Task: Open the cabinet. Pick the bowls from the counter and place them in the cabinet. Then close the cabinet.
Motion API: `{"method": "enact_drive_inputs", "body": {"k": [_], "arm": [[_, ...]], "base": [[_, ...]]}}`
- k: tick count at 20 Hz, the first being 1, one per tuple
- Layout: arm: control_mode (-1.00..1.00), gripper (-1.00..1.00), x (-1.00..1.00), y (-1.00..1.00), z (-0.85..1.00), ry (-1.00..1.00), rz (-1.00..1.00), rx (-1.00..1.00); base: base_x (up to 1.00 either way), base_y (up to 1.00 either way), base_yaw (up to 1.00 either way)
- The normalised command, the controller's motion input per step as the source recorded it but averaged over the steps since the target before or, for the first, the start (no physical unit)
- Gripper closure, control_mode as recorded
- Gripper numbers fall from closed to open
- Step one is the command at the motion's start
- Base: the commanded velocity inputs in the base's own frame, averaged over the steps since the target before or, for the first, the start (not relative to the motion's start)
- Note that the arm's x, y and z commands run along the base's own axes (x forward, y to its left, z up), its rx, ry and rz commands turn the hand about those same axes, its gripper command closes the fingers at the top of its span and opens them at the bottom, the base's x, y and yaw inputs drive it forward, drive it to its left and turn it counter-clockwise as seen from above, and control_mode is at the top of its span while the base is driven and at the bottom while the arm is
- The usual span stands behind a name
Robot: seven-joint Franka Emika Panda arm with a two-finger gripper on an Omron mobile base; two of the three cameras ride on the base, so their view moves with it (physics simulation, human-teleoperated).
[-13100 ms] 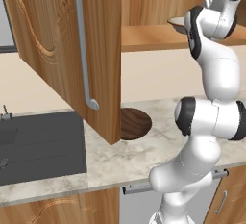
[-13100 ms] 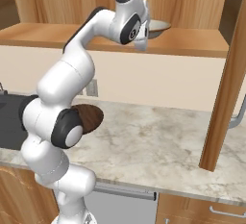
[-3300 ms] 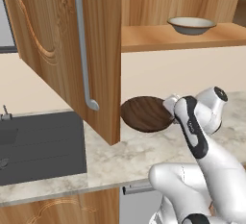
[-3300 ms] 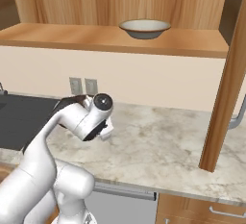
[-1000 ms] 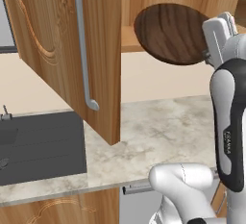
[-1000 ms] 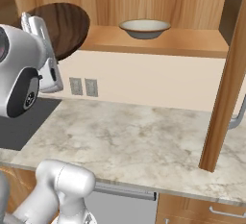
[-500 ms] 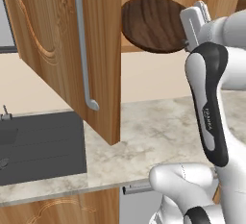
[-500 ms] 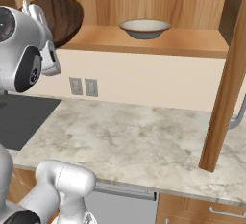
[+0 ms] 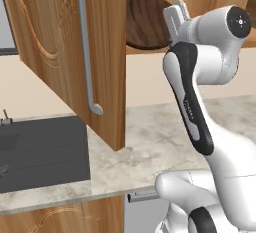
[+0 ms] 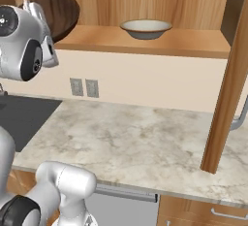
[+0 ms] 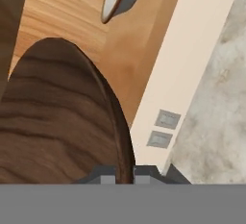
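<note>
The arm stands tall over the counter [image 10: 145, 142], elbow bent, its hand raised to shelf height at the left end of the open cabinet [image 9: 60, 52]. The pincer [image 11: 126, 170] is clamped on the rim of the dark wooden bowl [image 9: 147, 24] — held on edge, tilted, just inside the cabinet opening. The tan bowl [image 10: 145, 28] sits upright on the shelf [image 10: 184, 43], well to the right.

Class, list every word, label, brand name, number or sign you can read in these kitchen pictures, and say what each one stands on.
None: no readable text stands on anything here.
Cabinet door: carved curves, no lettering.
Dark wooden bowl and tan bowl: unmarked.
Wall outlets: blank plates.
Marbled counter: veins, no writing.
</note>
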Motion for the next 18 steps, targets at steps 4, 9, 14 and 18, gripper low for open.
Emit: {"method": "enact_drive_inputs", "body": {"k": [4,9,14,18], "arm": [[-1.0,1.0,0.65,0.25,0.0,0.16,0.01,0.0],[-1.0,1.0,0.44,0.13,0.0,0.0,0.0,0.0],[-1.0,1.0,0.45,0.12,-0.05,0.0,0.0,0.0],[-1.0,1.0,0.62,0.14,-0.24,0.0,0.0,0.04]], "base": [[0.0,0.0,0.0],[0.0,0.0,0.0],[0.0,0.0,0.0],[0.0,0.0,0.0]]}}
